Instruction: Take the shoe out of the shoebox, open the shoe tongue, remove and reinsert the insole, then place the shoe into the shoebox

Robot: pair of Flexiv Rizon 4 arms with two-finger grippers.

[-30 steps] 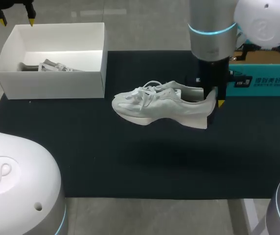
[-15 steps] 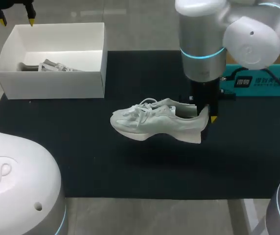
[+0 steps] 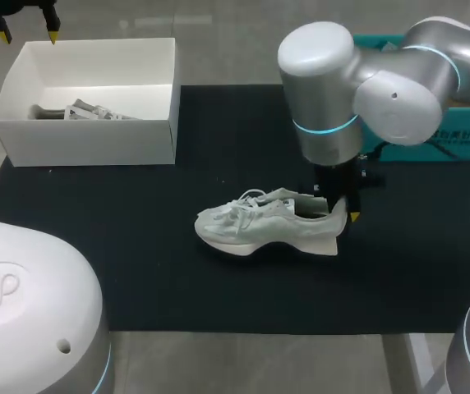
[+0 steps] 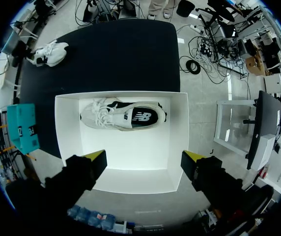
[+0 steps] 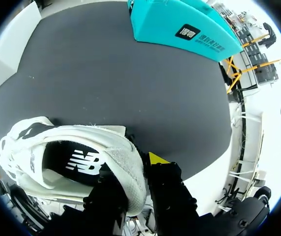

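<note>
Shoe (image 3: 264, 223): a pale sneaker lying on its sole side near the middle of the black mat (image 3: 177, 279) that covers the worktop (image 3: 235, 49), toe toward 9 o'clock and heel toward 3 o'clock in the head view. Whether the sole rests fully on the mat or sits just above it cannot be told. The heel is clamped by the right tool (image 3: 346, 209), which comes straight down from the right arm at the shoe's 3 o'clock end. In the right wrist view one finger is seen inside the shoe (image 5: 57, 152) and the other, yellow-tipped, outside the heel collar, so the right tool (image 5: 133, 182) is closed on the heel from two sides; the dark insole is visible inside. A teal box (image 3: 465, 139) stands at about 2 o'clock from the shoe, at the mat's far edge, and is seen ahead of the tool in the right wrist view (image 5: 180, 24). The white shoebox (image 3: 87, 139) stands at about 10 o'clock from the shoe, well apart from it, with a second shoe (image 3: 87, 112) lying inside. The left tool (image 3: 28, 33) hangs above the shoebox's far left corner, its fingers spread wide and holding nothing. In the left wrist view the shoebox (image 4: 71, 147) lies ahead of the left tool (image 4: 145, 157), with the second shoe (image 4: 123, 115) against its far wall.
</note>
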